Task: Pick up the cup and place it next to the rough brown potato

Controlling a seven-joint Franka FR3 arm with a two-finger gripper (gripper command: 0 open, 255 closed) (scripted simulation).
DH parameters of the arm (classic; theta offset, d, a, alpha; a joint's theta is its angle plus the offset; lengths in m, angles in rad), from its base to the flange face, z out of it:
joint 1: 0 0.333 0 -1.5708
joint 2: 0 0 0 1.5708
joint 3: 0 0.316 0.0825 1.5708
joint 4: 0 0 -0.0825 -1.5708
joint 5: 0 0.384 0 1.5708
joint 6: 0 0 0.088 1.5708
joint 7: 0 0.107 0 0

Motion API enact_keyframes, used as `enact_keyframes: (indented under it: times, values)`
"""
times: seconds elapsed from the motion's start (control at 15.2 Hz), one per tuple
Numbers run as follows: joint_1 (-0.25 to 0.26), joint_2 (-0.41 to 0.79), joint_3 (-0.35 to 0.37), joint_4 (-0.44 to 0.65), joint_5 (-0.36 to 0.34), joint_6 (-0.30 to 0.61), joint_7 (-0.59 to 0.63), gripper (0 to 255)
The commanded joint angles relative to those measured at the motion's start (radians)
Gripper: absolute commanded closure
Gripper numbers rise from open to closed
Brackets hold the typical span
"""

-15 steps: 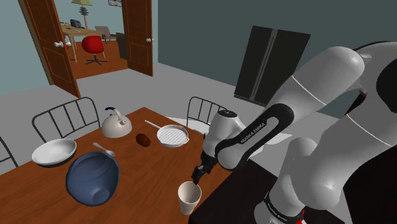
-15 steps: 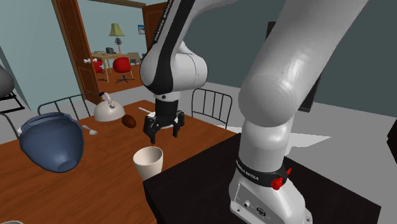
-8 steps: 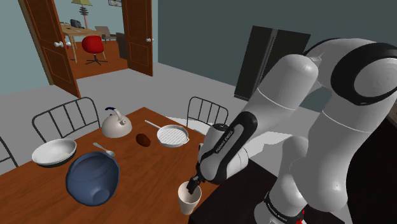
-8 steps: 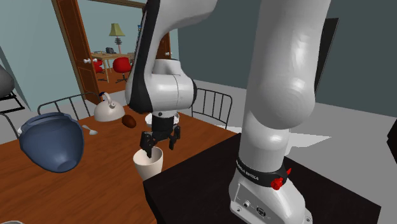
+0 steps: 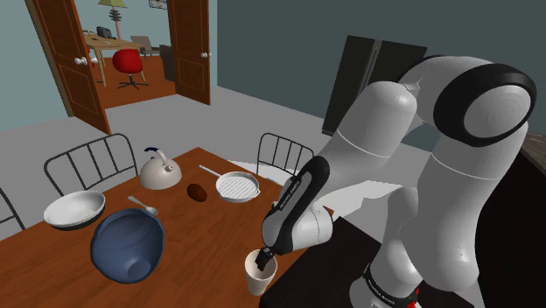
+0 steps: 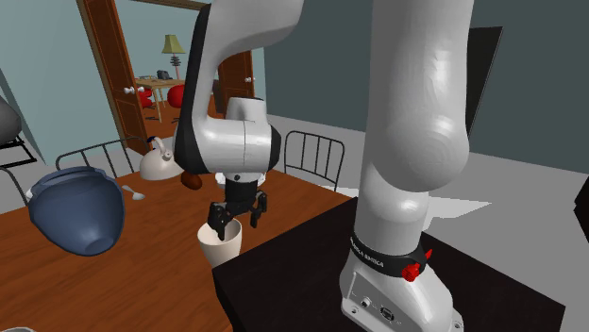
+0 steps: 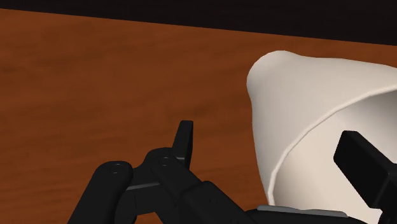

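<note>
We're looking at a home's dining room: a brown wooden table [image 5: 203,238] carries a white kettle [image 5: 160,170], a round white grill pan [image 5: 237,185] and a big blue bowl [image 5: 128,243]. At the upper left, open brown panelled doors [image 5: 191,48] reveal a red swivel chair [image 5: 129,61].

Light is even and flat in the shoulder view, laying soft grey shading along the undersides of the white arm [image 5: 385,131]. The room through the doorway [image 5: 122,52] at upper left looks warmer and brighter. In the wrist view the cup [image 7: 299,89] is bright outside and duller within.
</note>
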State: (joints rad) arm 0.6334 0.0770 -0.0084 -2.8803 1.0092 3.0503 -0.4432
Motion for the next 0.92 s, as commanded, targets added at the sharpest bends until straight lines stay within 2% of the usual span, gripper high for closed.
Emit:
enact_keyframes:
  times: [0.0,0.07,0.13,0.73,0.86]
  values:
    - [0.0,0.001,0.001,0.0,0.003,0.0,-0.002,0]
    - [0.0,0.0,0.0,0.0,0.001,0.0,-0.001,0]
    - [0.0,0.0,0.0,0.0,0.001,0.0,-0.001,255]
    - [0.0,0.001,0.001,0.0,0.003,0.0,-0.002,255]
    - [0.014,-0.054,-0.042,-0.033,-0.16,-0.017,0.134,255]
